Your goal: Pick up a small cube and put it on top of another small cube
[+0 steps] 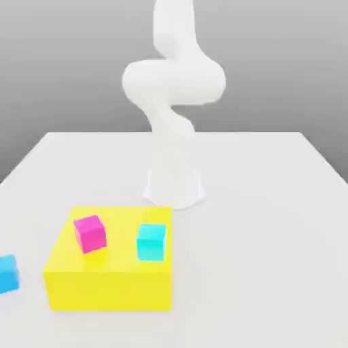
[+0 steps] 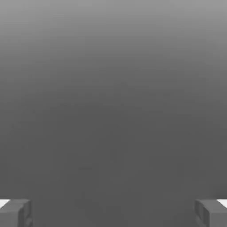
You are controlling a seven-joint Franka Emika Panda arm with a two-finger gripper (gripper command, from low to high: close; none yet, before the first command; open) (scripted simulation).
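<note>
Claw [image 2: 113, 213] spread wide, nothing between the fingers [image 2: 15, 212]; hand view faces blank grey. White arm [image 1: 173, 81] stands at the far side of the table [image 1: 272, 224]. Pink cube [image 1: 90, 233] and teal cube [image 1: 151, 241] sit apart on the yellow block [image 1: 109, 279]; a blue cube [image 1: 8, 273] sits left, on the table. Cubes look rigid, light, smooth: pinch two opposite flat faces, mid-height, squarely.
</note>
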